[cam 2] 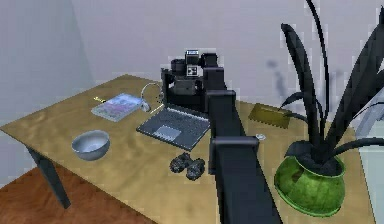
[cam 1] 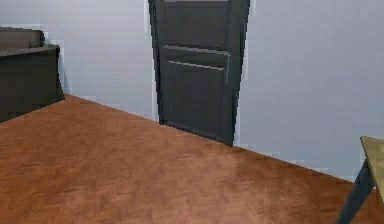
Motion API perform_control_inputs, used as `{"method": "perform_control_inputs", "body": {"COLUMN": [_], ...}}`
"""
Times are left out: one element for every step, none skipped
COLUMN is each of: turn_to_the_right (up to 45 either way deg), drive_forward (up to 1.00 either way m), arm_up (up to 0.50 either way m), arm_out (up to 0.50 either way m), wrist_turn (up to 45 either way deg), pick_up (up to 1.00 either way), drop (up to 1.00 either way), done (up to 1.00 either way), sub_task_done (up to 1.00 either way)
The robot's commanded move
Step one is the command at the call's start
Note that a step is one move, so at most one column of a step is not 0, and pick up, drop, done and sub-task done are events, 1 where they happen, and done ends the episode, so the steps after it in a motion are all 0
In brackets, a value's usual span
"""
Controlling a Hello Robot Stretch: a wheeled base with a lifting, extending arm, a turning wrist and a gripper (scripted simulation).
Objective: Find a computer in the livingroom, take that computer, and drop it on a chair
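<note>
A grey laptop [cam 2: 172, 126] lies open on the wooden table [cam 2: 50, 125] in the arm side view, its dark screen facing the table's front. The dark arm bar rises from the bottom edge and ends over the laptop's screen, where the white marked squares stand. My gripper [cam 2: 178, 80] shows as a dark body just above the screen. The laptop rests on the table right at it, so I cannot tell whether the gripper holds anything.
On the table are a metal bowl [cam 2: 90, 145], a pale flat book [cam 2: 120, 106], a small dark object [cam 2: 188, 165], a flat olive-coloured item [cam 2: 270, 115] and a dark-leaved plant in a green pot [cam 2: 310, 178]. Ahead stand a dark door [cam 1: 200, 65], a dark cabinet [cam 1: 28, 80] and a table corner [cam 1: 372, 160].
</note>
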Motion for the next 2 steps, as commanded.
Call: {"method": "perform_control_inputs", "body": {"turn_to_the_right": [0.0, 0.0], "drive_forward": [0.0, 0.0], "arm_up": [0.0, -0.3], "arm_out": [0.0, 0.0], "wrist_turn": [6.0, 0.0], "pick_up": [0.0, 0.0], "drop": [0.0, 0.0], "done": [0.0, 0.0], "sub_task_done": [0.0, 0.0]}}
